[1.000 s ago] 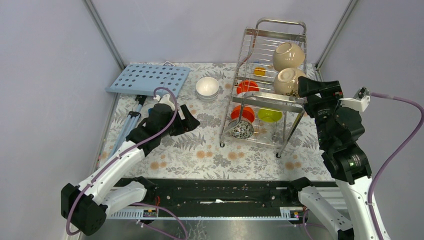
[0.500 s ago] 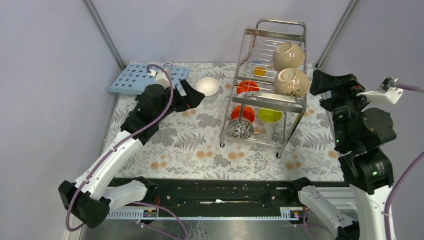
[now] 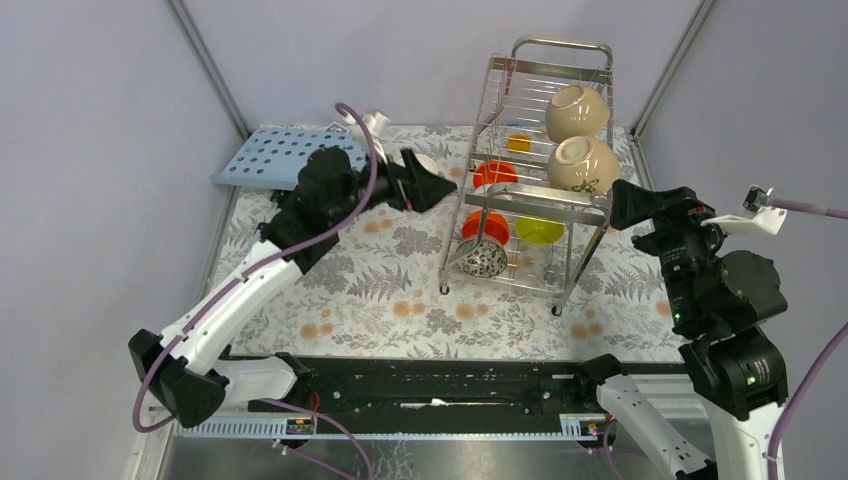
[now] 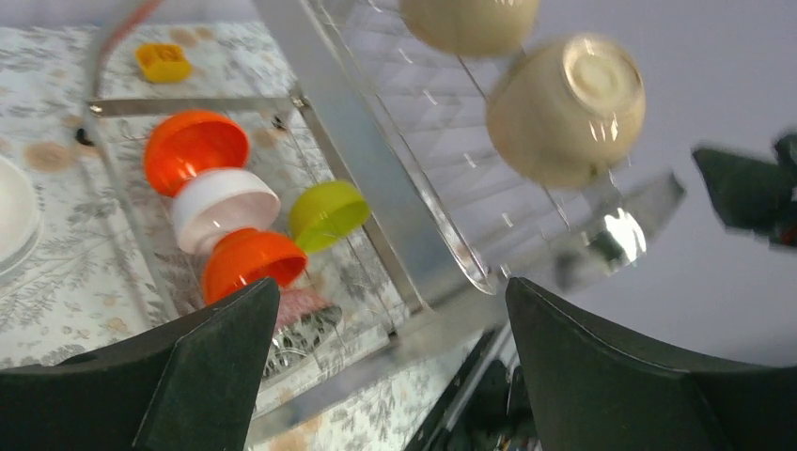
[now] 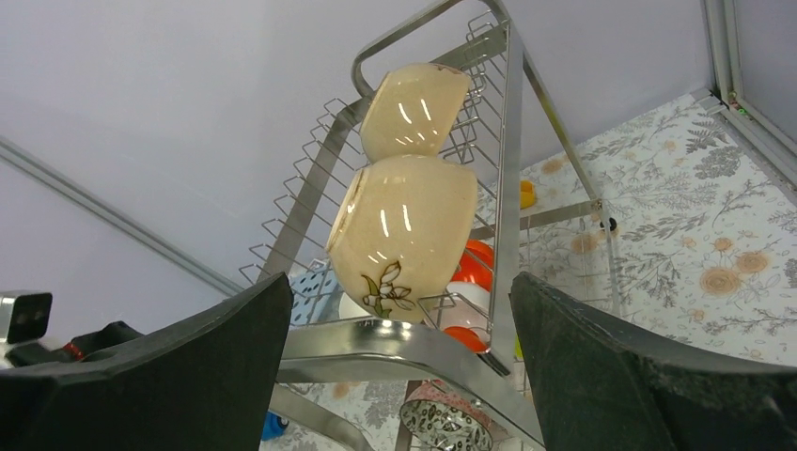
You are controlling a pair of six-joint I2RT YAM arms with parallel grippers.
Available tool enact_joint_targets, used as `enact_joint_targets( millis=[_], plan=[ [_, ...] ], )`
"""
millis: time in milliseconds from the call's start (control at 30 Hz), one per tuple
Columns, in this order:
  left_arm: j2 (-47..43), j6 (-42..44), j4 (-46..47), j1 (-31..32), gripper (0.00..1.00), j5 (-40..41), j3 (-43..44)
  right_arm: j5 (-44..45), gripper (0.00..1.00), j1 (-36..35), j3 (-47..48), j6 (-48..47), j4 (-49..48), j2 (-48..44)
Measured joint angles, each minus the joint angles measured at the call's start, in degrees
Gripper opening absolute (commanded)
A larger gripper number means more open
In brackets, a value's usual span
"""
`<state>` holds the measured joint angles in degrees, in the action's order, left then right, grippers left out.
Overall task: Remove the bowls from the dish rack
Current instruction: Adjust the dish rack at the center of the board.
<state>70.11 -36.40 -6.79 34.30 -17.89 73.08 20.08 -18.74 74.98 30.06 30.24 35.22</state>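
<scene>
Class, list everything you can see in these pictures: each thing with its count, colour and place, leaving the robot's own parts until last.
dish rack: one, shiny steel wire, back right of table
cream bowls: two, cream-beige, upper tier
orange bowls: two, orange-red, lower tier
white bowl: one, white, between the orange ones
green bowl: one, lime, lower tier
speckled bowl: one, black-and-white, lower tier, near end
table bowl: count unclear, white, left of rack
clip: one, yellow-orange, rack's far end
perforated board: one, light blue, far left
tablecloth: one, floral
left pincer: black, open, left of rack
right pincer: black, open, right of rack
</scene>
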Motion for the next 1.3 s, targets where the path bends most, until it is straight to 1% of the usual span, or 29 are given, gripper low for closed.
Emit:
enact_joint_targets(
  millis=[67, 167, 300, 367, 433, 500, 600, 833, 900, 1000, 1067, 1233, 1300],
  plan=[
    [-1.8, 3.3, 0.1, 4.2, 0.96, 0.9, -2.2, -0.3, 0.94, 0.0, -0.3, -0.3, 0.6, -1.0],
    [-9.0, 8.2, 1.3, 9.5, 0.96, 2.8, -10.9, -1.2, 0.94, 0.0, -1.5, -0.8, 1.1, -2.4],
    [-21.1, 12.5, 5.5, 11.1, 0.96, 6.5, -25.4, -1.8, 0.94, 0.0, -4.6, -1.8, 1.3, -4.5],
    [-23.9, 14.0, 8.7, 11.6, 0.95, 7.9, -30.4, -1.9, 0.94, 0.0, -6.1, -2.1, 1.3, -5.3],
    [-24.6, 15.7, 12.1, 13.0, 0.95, 9.3, -34.1, -2.1, 0.94, 0.0, -7.4, -2.2, 1.6, -6.0],
    [-23.0, 17.4, 14.7, 15.3, 0.95, 11.3, -35.8, -2.5, 0.94, 0.0, -8.4, -2.2, 2.5, -6.6],
    [-18.0, 20.7, 19.4, 19.3, 0.95, 15.7, -36.2, -2.9, 0.94, 0.0, -9.2, -2.2, 3.1, -7.5],
    [-6.8, 29.4, 35.6, 27.2, 0.94, 26.1, -36.2, -3.3, 0.94, 0.0, -9.7, -2.2, 4.0, -8.9],
    [-3.3, 31.3, 38.9, 28.4, 0.92, 28.1, -36.2, -3.3, 0.94, 0.0, -9.7, -2.2, 4.2, -8.9],
    [2.0, 34.5, 41.6, 29.4, 0.87, 31.0, -35.8, -3.3, 0.94, 0.0, -9.7, -2.2, 4.7, -8.9],
    [4.5, 36.1, 42.8, 29.7, 0.81, 32.8, -35.5, -3.3, 0.94, 0.0, -9.7, -2.3, 4.7, -9.0],
    [8.2, 39.3, 46.3, 29.8, 0.63, 37.1, -34.1, -3.3, 0.94, 0.0, -10.0, -2.3, 4.8, -9.4],
    [9.7, 40.4, 48.0, 29.8, 0.52, 38.6, -33.0, -3.3, 0.94, 0.0, -10.5, -2.3, 5.1, -9.6]
  ],
)
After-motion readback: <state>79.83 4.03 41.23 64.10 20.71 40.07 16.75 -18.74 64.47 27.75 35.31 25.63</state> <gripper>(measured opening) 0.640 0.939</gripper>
